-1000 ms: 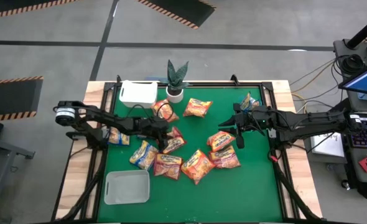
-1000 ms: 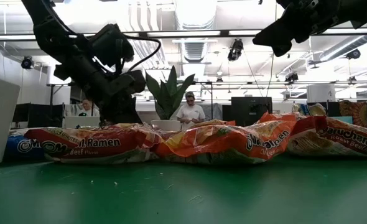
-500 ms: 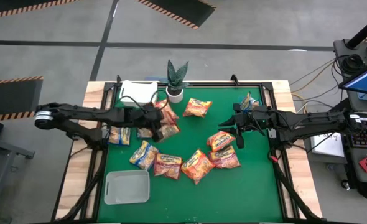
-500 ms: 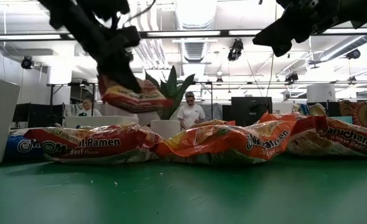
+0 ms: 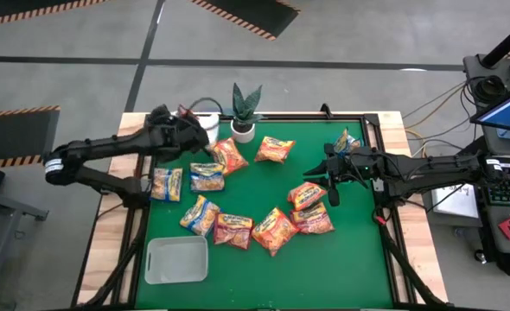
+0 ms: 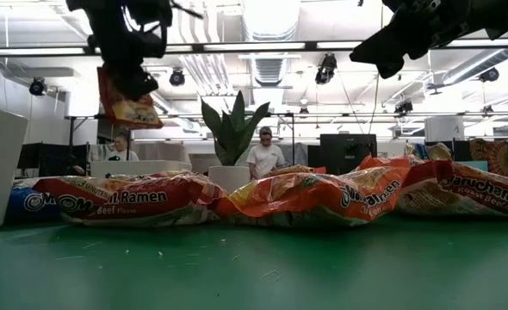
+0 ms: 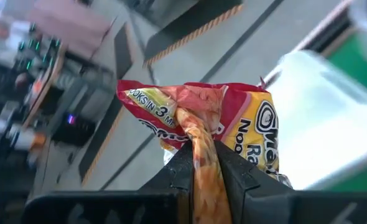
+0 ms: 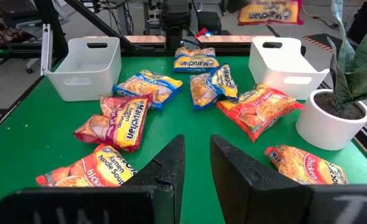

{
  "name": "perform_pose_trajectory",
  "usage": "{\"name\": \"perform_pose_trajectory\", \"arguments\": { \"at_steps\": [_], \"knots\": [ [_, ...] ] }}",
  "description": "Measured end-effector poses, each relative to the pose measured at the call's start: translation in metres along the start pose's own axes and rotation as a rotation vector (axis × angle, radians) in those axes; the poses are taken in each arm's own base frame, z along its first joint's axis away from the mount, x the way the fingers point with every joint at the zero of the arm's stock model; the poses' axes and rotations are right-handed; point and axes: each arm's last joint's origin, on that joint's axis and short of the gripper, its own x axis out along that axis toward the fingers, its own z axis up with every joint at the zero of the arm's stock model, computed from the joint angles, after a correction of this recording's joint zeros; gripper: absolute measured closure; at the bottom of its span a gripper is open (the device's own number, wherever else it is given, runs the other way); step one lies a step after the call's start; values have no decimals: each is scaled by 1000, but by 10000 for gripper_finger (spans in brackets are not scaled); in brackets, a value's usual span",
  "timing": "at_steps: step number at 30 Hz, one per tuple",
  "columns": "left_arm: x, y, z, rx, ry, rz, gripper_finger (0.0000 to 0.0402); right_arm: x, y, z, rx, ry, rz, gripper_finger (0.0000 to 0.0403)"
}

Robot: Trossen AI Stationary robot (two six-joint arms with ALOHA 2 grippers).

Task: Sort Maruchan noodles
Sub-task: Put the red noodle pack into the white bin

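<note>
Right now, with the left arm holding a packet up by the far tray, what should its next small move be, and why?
Probably lower and release: the left pincer grips a red noodle packet raised above the white tray, so it looks about ready to drop. The right pincer waits open mid-table.

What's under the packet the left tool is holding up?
The far white tray sits below the held red packet, clamped in the left tool. The arm covers the tray from above, so its contents are hidden.

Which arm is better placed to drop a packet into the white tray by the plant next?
Left. The left gripper is shut on a red noodle packet, held high over the far-left corner at the white tray. The right gripper hovers open and empty at mid-right, far from that tray.
</note>
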Motion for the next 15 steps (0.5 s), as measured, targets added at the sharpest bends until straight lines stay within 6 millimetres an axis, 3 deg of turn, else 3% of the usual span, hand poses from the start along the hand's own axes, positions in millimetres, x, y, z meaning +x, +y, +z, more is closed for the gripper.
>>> {"name": "perform_pose_trajectory", "arguments": {
  "at_steps": [9,15],
  "knots": [
    [64,16,-1,2,207,129,382,0,0,0,0,0,-1,336],
    [97,12,5,-4,241,67,382,0,0,0,0,0,-2,338]
  ]
}}
